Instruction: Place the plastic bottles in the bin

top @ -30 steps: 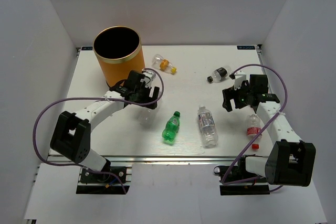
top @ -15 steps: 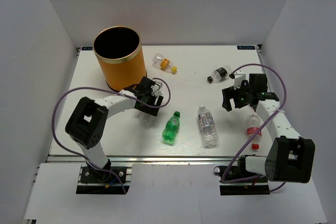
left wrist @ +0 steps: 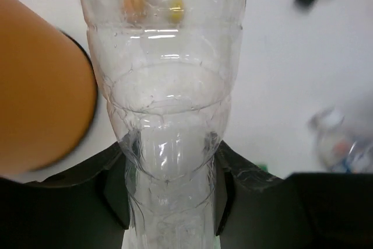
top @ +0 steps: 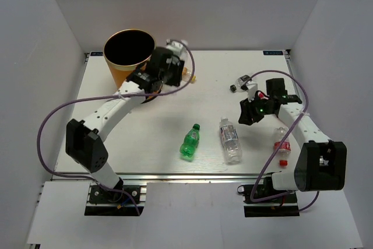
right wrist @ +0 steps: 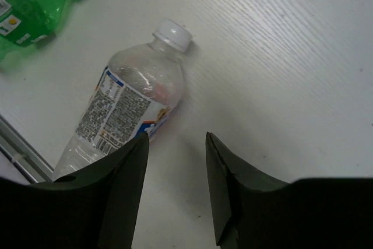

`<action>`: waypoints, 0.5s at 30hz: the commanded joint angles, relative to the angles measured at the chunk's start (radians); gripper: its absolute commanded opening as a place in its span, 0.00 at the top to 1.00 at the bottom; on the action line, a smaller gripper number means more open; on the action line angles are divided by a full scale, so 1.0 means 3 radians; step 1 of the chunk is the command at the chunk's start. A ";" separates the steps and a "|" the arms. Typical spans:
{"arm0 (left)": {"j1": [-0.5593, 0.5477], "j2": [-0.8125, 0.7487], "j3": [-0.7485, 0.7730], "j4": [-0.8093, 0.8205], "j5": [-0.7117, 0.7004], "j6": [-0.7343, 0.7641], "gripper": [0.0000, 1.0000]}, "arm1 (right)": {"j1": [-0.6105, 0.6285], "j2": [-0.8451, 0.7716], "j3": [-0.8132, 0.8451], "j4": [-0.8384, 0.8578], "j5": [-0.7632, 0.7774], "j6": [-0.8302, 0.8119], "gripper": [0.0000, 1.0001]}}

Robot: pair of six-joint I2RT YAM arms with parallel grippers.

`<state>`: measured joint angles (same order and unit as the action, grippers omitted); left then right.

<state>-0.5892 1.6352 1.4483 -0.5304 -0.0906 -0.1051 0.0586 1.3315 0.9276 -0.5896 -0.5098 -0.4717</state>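
My left gripper (top: 169,60) is shut on a clear plastic bottle (top: 176,45) and holds it in the air just right of the orange bin (top: 119,73). In the left wrist view the bottle (left wrist: 166,86) fills the gap between the black fingers, with the bin's wall (left wrist: 41,86) at the left. My right gripper (top: 249,113) hovers open over bare table, nothing between its fingers (right wrist: 135,161). Left of it lie a white-capped clear bottle (right wrist: 131,109) and a green bottle (right wrist: 29,10).
On the table lie the green bottle (top: 189,142), the clear labelled bottle (top: 230,139), a red-labelled bottle (top: 282,146), a dark bottle (top: 240,81) behind the right gripper, and a yellow-capped bottle (top: 189,75) partly hidden by the left gripper. White walls enclose three sides.
My left gripper closed on the clear bottle and carried it up and back toward the bin's rim. The right gripper shifted slightly left and its jaws narrowed.
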 commanded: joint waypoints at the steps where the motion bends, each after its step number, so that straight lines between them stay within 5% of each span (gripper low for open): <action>1: 0.0118 -0.0134 0.0627 -0.0082 -0.0632 0.0003 0.77 | 0.0213 0.0148 0.0267 -0.0310 -0.0070 -0.0018 0.50; 6: 0.0464 0.0367 0.1680 -0.0328 -0.1262 -0.0140 0.77 | 0.0489 0.0409 0.0482 -0.0448 0.0032 0.0339 0.23; 13: 0.1063 0.0782 0.2341 -0.0451 -0.1293 -0.0386 0.65 | 0.0776 0.0557 0.0656 -0.0433 0.0385 0.0590 0.10; 15: 0.1161 0.0889 0.2341 -0.0486 -0.1258 -0.0426 0.54 | 0.0827 0.0639 0.0636 -0.0423 0.0518 0.0657 0.10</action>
<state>-0.2810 1.8820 2.1231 -0.6090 -0.4389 -0.1909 0.2897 1.4940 1.0939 -0.6991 -0.4225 -0.3321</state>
